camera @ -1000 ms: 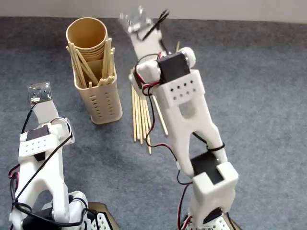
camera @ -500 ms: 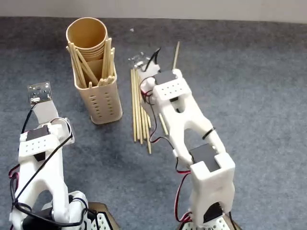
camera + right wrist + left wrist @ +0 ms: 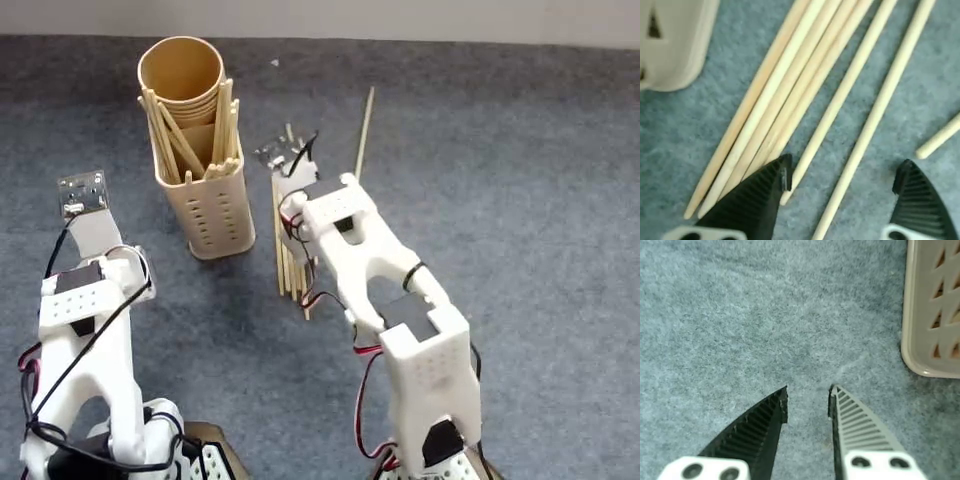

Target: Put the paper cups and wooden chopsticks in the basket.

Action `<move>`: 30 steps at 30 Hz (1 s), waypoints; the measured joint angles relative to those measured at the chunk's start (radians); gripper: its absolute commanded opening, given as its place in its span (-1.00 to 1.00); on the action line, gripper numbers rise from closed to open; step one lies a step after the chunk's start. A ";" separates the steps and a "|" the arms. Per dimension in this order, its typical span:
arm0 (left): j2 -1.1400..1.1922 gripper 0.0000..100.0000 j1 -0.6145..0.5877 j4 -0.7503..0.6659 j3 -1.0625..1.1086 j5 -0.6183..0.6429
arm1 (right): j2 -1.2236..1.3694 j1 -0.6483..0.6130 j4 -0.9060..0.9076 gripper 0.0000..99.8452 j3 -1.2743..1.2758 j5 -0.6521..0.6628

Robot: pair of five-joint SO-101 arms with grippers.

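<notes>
Right gripper (image 3: 844,172) has come down from a raised position to just over the loose chopsticks (image 3: 284,255) beside the basket (image 3: 212,215). Jaws wide, holding nothing; a pick looks imminent. Left gripper (image 3: 807,399) slightly parted, empty. Paper cups (image 3: 181,75) sit in the basket.

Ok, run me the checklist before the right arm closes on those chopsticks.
1. Right jaws open: ok, wide apart.
2. Chopsticks in the gap: ok, two loose chopsticks lie between the tips.
3. Tips clear of the bundle: not ok, one tip sits over its edge.
4. Basket upright: ok.
5. Spare room in it beside the paper cups: cannot tell.
6. Left jaws out of the way: ok, open over bare carpet beside the basket.
</notes>
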 measured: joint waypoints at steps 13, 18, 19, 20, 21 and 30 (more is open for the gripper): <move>0.000 -0.67 0.028 -0.002 0.015 -0.002 | 0.006 -0.006 0.081 -1.00 0.003 -0.002; 0.000 -0.67 0.032 -0.002 0.015 -0.002 | -0.011 0.015 0.167 -0.99 -0.031 -0.005; 0.000 -0.67 0.032 -0.002 0.015 -0.002 | -0.023 0.028 0.186 -0.99 -0.028 -0.011; 0.000 -0.67 0.032 -0.002 0.015 -0.002 | -0.037 0.041 0.209 -0.99 -0.031 -0.025; 0.000 -0.67 0.032 -0.002 0.015 -0.002 | -0.057 0.060 0.224 -0.99 -0.035 -0.051; 0.000 -0.67 0.041 -0.002 0.015 -0.003 | -0.546 0.175 0.233 -0.99 -0.035 -0.157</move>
